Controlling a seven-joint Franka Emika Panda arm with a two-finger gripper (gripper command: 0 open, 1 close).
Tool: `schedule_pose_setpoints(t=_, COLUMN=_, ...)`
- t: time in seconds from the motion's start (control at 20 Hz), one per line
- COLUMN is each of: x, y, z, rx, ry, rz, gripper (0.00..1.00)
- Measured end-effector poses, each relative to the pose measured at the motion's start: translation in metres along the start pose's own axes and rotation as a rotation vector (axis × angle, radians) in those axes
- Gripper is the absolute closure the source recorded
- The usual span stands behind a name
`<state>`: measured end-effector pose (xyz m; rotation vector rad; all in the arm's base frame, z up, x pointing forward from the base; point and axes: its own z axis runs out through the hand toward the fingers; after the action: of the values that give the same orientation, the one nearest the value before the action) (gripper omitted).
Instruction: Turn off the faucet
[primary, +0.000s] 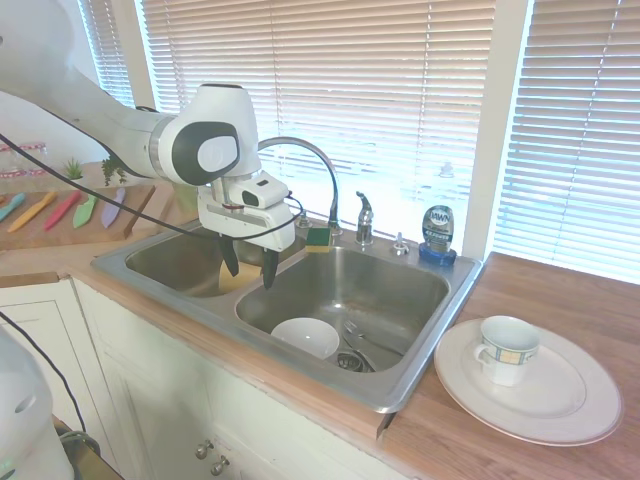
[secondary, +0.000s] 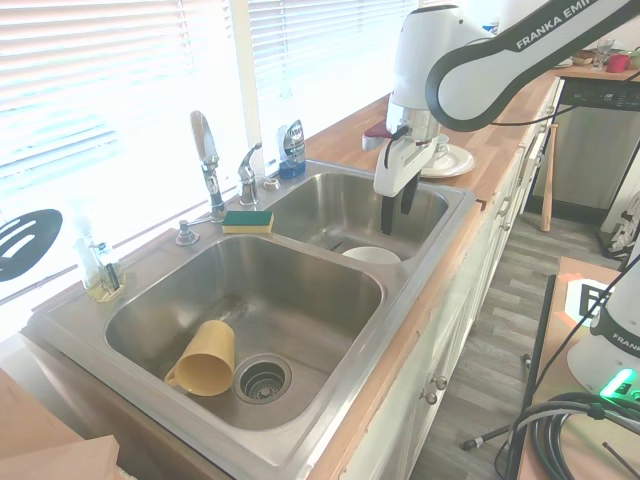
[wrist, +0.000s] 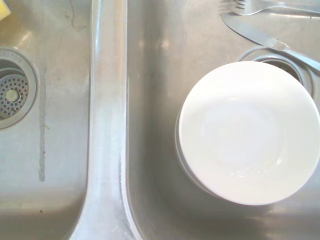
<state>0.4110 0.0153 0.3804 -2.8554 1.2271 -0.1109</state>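
Observation:
The chrome faucet (primary: 322, 170) arches its thin gooseneck spout over the back rim of the double sink. Its short upright lever handle (primary: 364, 214) stands just right of the spout base, and it also shows in the second exterior view as the lever handle (secondary: 248, 174) beside the faucet (secondary: 206, 150). My gripper (primary: 249, 265) hangs open and empty, fingers pointing down, above the divider between the two basins. It is in front of the faucet and well apart from the handle. The second exterior view shows the gripper (secondary: 396, 214) over the far basin's near edge. I can make out no water stream.
A white bowl (wrist: 247, 132) lies in the basin below, with a knife (wrist: 270, 40) by the drain. A green-yellow sponge (primary: 318, 238) sits beside the faucet base and a soap bottle (primary: 437, 232) on the rim. A yellow cup (secondary: 205, 360) lies in the other basin. A mug (primary: 507, 350) stands on a plate (primary: 570, 405).

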Motion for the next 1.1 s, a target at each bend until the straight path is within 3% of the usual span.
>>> schedule_pose_setpoints(t=0.15, x=0.000, y=0.001, z=0.005, rx=-0.015, ry=-0.012, rz=-0.002, gripper=0.00)
schedule_pose_setpoints(t=0.2, x=0.000, y=0.000, z=0.005, rx=-0.017, ry=-0.013, rz=-0.003, gripper=1.00)
schedule_pose_setpoints(t=1.1, x=0.008, y=-0.004, z=-0.006, rx=-0.015, ry=0.014, rz=0.009, gripper=1.00)
